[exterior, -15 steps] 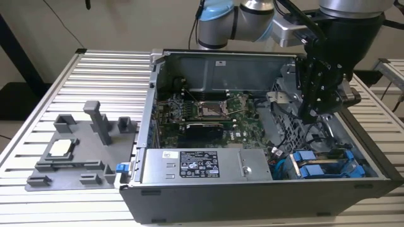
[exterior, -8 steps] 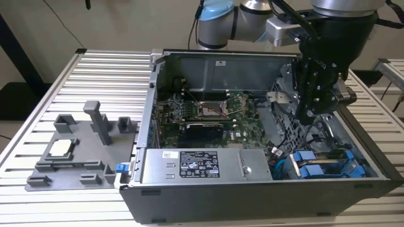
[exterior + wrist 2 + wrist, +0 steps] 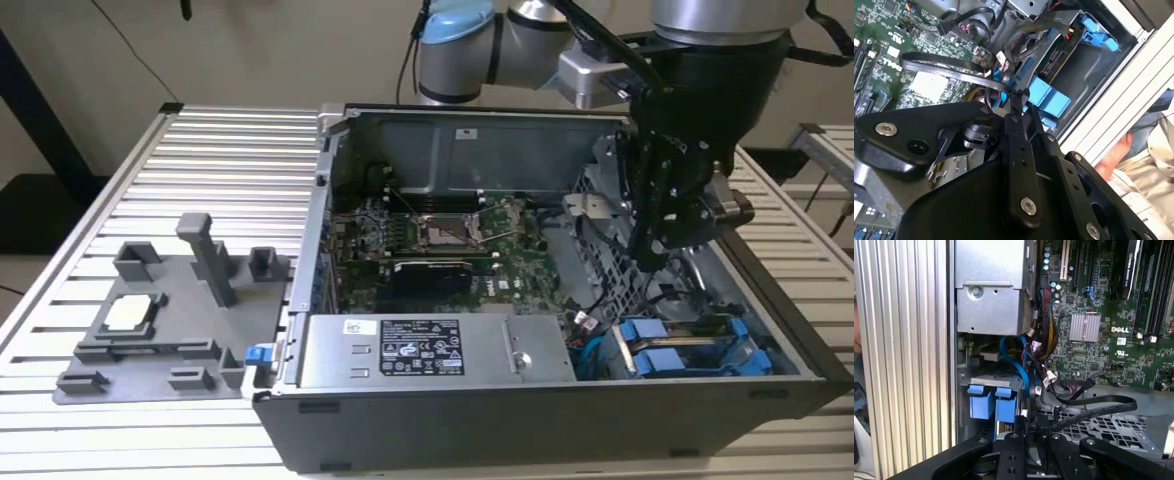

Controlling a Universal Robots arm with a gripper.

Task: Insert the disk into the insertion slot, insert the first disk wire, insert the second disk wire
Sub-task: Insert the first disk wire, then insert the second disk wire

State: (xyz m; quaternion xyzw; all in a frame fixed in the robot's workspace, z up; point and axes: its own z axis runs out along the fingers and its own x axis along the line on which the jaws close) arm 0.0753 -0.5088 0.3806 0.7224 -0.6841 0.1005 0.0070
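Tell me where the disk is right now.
The disk, in its blue frame, sits inside the computer case at the exterior view's lower right, beside the power supply, below the gripper holding a black cable.

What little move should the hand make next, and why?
Likely a small push toward the disk in its bright blue plastic frame, which is already seated. The hand looks shut on the end of a flat black cable, close by but not yet plugged in.

Smooth blue plastic frames the disk (image 3: 982, 407), matt grey sheet metal the computer case (image 3: 534, 425).
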